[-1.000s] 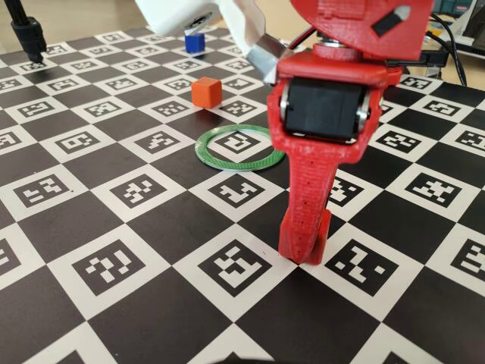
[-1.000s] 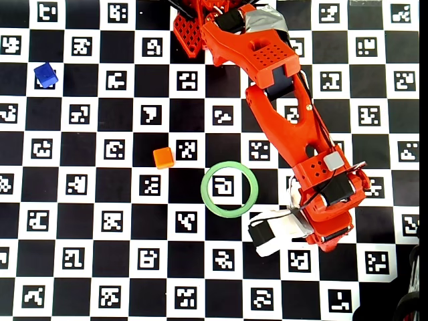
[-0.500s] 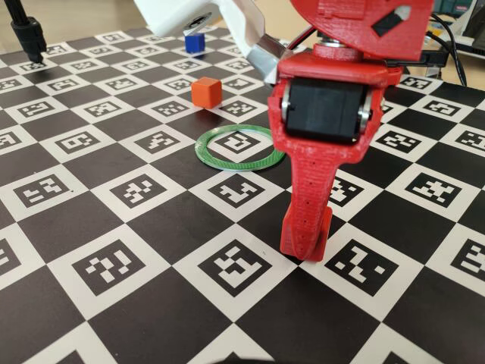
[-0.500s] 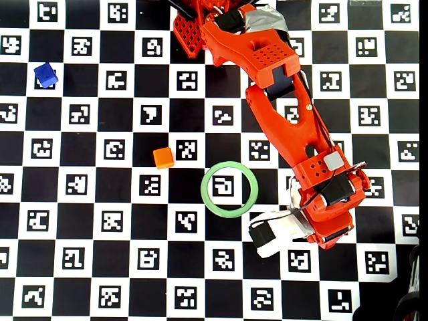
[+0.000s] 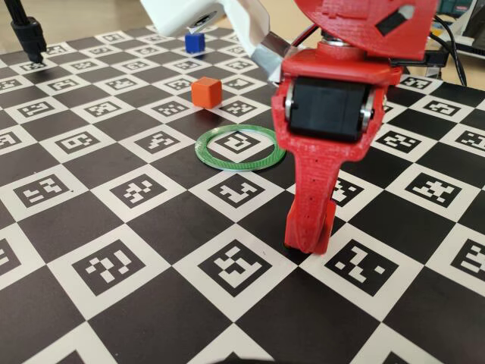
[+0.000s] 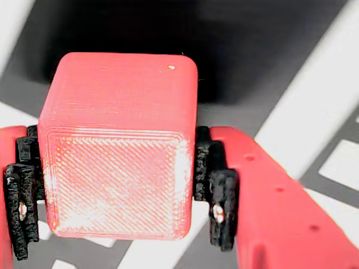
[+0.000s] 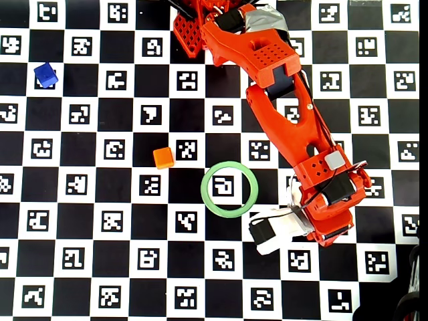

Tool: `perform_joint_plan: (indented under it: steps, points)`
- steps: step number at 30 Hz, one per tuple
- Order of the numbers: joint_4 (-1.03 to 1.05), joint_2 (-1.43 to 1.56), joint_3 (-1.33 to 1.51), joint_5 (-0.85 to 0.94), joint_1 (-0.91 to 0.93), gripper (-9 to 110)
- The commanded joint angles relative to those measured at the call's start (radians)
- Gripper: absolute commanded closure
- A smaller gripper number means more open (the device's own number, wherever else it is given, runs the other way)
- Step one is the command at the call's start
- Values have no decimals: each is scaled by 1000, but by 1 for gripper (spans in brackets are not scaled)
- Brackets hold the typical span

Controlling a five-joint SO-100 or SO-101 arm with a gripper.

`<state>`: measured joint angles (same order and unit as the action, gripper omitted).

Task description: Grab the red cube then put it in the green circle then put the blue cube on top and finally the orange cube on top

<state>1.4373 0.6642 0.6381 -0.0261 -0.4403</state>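
**Partly hidden: red cube clamped at the gripper, seen whole from the wrist only**

Only the wrist view shows the red cube (image 6: 119, 147); it fills the middle of that picture, pinched between the two black finger pads (image 6: 220, 208) of the gripper (image 6: 118, 216), one pad on its left face and one on its right. Both fingers are cut off by the lower edge. The cube has no long axis; its faces sit square to the fingers, and its layered face is turned toward the camera. Whether it rests on the board cannot be told from this view.

In the fixed view the gripper (image 5: 307, 244) reaches down to the checkered marker board (image 5: 151, 334), right of centre and nearer than the green circle (image 5: 240, 149). The cube is hidden behind the red finger, and the arm's upper part is cut off by the top edge.

From overhead the wrist (image 7: 328, 200) covers the cube and fingertips entirely; it lies just right of the green circle (image 7: 229, 189), whose middle holds only a printed marker. The orange cube (image 7: 163, 158) stands left of the ring, apart from it. The blue cube (image 7: 46, 74) stands far off at the upper left, rotated against the board's squares. In the fixed view a white part at the top edge cuts off the blue cube (image 5: 195, 43); the orange cube (image 5: 206, 92) lies beyond the ring.
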Motion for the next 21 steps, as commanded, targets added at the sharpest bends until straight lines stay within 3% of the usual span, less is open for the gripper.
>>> perform_joint_plan:
  steps: [1, 21]
  points:
    - [41, 204, -35, -15, 28, 96]
    - [52, 746, 474, -60, 222, 96]
